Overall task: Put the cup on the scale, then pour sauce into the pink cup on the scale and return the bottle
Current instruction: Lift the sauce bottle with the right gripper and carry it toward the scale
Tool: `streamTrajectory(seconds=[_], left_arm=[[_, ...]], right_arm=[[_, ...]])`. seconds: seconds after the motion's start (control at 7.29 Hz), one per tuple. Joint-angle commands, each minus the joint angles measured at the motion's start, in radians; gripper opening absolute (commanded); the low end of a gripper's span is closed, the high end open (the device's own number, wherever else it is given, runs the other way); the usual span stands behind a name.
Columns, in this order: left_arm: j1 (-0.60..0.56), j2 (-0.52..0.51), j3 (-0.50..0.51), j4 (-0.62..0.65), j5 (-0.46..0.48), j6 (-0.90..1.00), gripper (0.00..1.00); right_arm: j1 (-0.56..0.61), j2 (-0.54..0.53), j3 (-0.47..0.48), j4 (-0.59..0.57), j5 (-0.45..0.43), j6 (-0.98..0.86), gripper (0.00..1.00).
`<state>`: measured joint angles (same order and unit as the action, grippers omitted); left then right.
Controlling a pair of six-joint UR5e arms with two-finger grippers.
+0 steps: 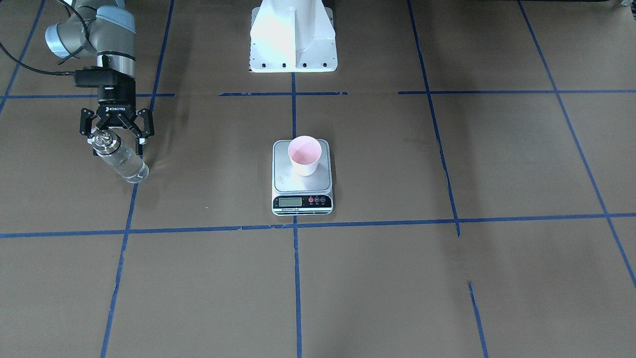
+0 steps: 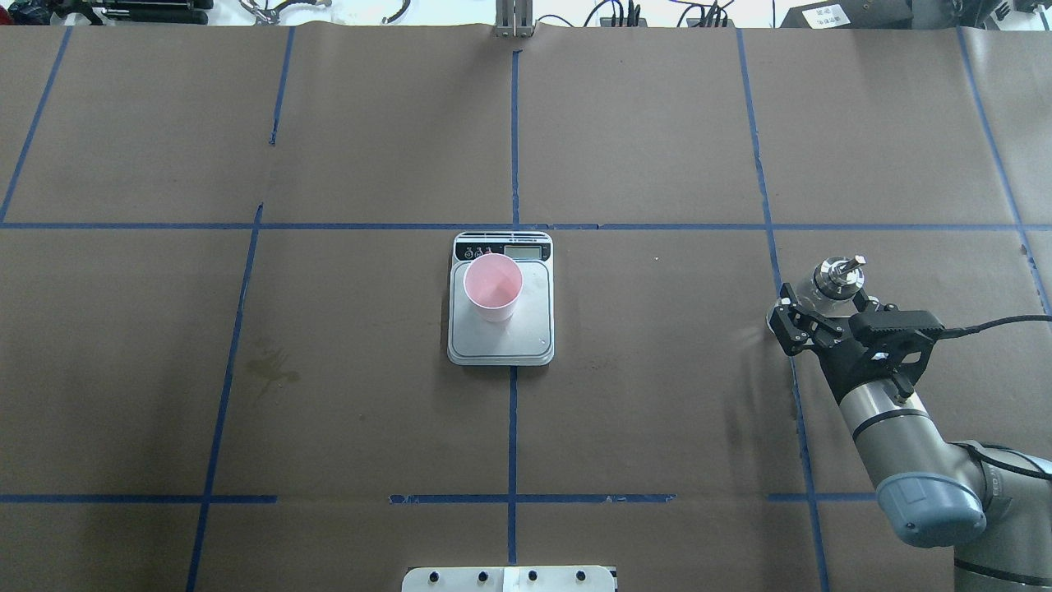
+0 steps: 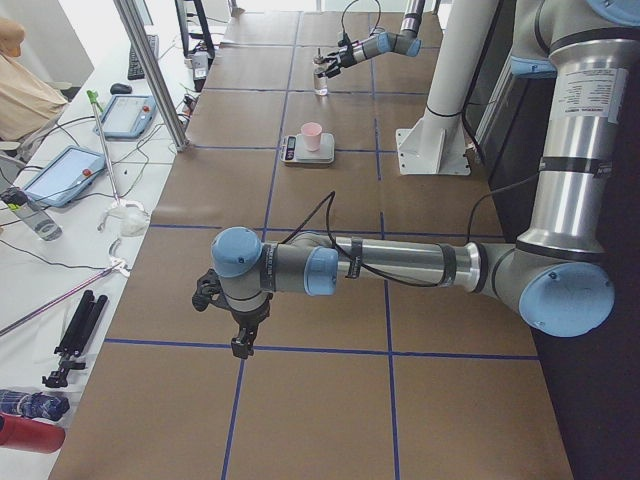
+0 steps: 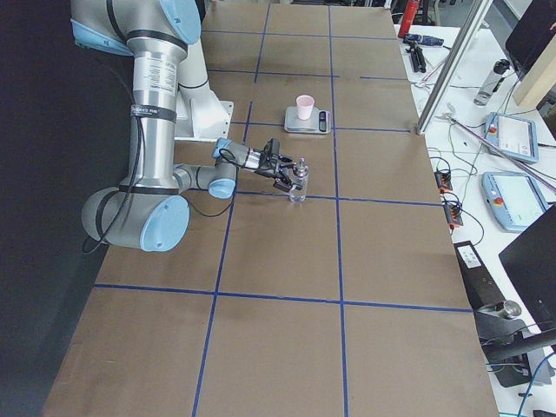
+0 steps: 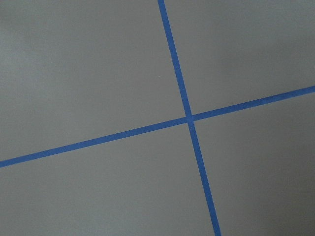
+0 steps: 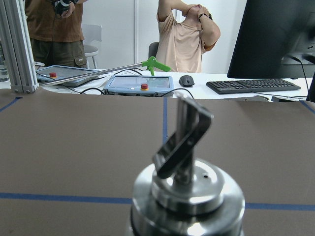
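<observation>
While the cup (image 1: 304,155) stands upright on the steel top of the scale (image 1: 325,175) at the middle of the table (image 1: 397,278), the bottle (image 1: 124,161) is found well apart from both. It is out on the robot's right side, set upright on the table with its long axis vertical. The right claw (image 1: 117,140) is placed level with the bottle's neck. Its fingers (image 1: 144,130) are spread wide to either side of the collar (image 6: 187,196) and no contact is seen, so the bottle is judged not to be gripped.

From that claw the cup lies toward the robot's left, across a stretch of table. A pour is judged to call for the bottle to be carried that way and tipped, spout (image 6: 182,142) first, over the cup's mouth. Whether liquid lies in the cup cannot be told.

The right arm is by far the nearer to the bottle. The left claw (image 3: 240,335) is seen only from the side, over the table's left end, and it is spread wide.

"ROBOTIQ" is read in white on the right claw's body. The digits on the scale's display (image 1: 290,202) and the small print under it are too small to be read.
</observation>
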<state>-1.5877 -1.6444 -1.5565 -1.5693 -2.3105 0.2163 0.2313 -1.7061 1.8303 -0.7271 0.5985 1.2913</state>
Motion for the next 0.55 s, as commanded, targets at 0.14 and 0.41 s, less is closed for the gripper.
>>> streamTrajectory(seconds=[0.14, 0.41], left_arm=[[0.0, 0.0, -0.008, 0.002, -0.018, 0.0, 1.0], [0.0, 0.0, -0.011, 0.003, -0.024, 0.0, 1.0]], right_arm=[[0.005, 0.014, 0.001, 0.0, -0.003, 0.002, 0.0], [0.006, 0.031, 0.014, 0.006, -0.055, -0.035, 0.0]])
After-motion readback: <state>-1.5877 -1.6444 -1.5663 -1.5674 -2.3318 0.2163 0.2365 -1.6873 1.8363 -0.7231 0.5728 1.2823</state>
